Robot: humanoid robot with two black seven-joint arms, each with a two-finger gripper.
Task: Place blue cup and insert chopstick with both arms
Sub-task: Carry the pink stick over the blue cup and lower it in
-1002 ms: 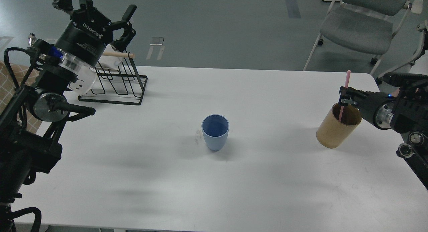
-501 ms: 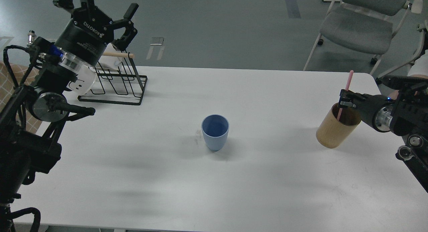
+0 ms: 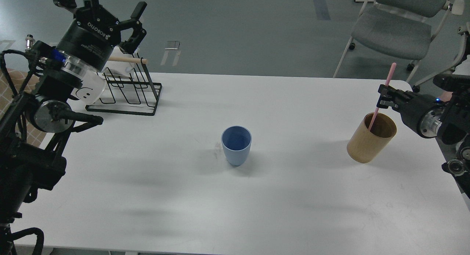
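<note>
Our right gripper point(image 3: 383, 97), clamped on the chopstick point(image 3: 382, 97), could tip the wooden cup point(image 3: 371, 143) at three o'clock; our left gripper point(image 3: 101, 7) gapes empty.

Mostly matte plastic and bare wood on this table

The blue cup point(image 3: 236, 145) looked like smooth matte plastic, the tan cup point(image 3: 371, 138) was plain unvarnished-looking wood, the rack point(image 3: 126, 91) was thin black-coated wire with a pale wooden rod point(image 3: 126, 59), and the white tabletop point(image 3: 235, 203) had a smooth, slightly scuffed satin finish.
</note>
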